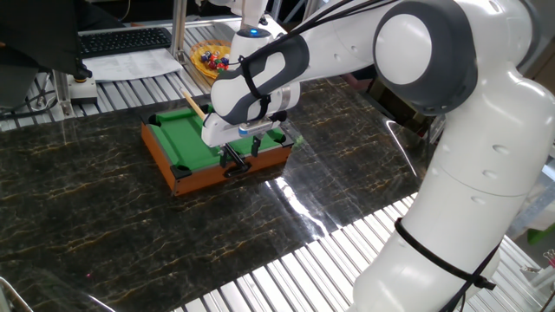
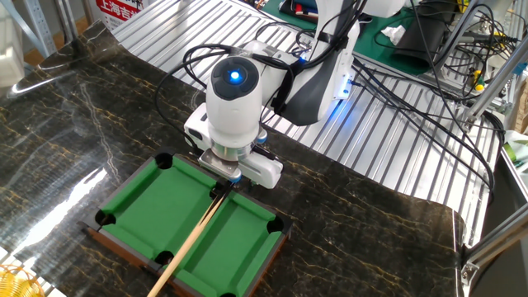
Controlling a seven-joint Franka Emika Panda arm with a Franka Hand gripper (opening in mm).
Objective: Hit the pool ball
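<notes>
While the arm leans over the dark marble-patterned desk (image 1: 104,208), its gripper (image 1: 235,159) hangs at the near long rail of a miniature pool table (image 1: 186,143), a small green-felt playing field in a brown wooden frame with black corner pockets. From the other fixed view, the gripper (image 2: 220,189) sits directly under the white wrist housing with its glowing blue light (image 2: 235,77), and the jaws are pressed together on the end of a wooden cue stick (image 2: 190,239). That cue runs in a straight line from the jaws across the middle of the felt and out past the far rail toward the lower left of the frame. In one fixed view the same cue (image 1: 194,106) pokes out beyond the back rail of the pool table, angled upward and left.

The pool ball itself cannot be made out in either picture; it may be hidden under the wrist or too small to tell against the felt, so its place on the pool table (image 2: 165,216) is unclear.

Behind the desk in one fixed view, a yellow bowl of colored balls (image 1: 211,57) rests on the ribbed metal surface (image 1: 130,82), next to a keyboard (image 1: 126,40). Black cables (image 2: 404,115) trail across the ribbed metal in the other fixed view.
</notes>
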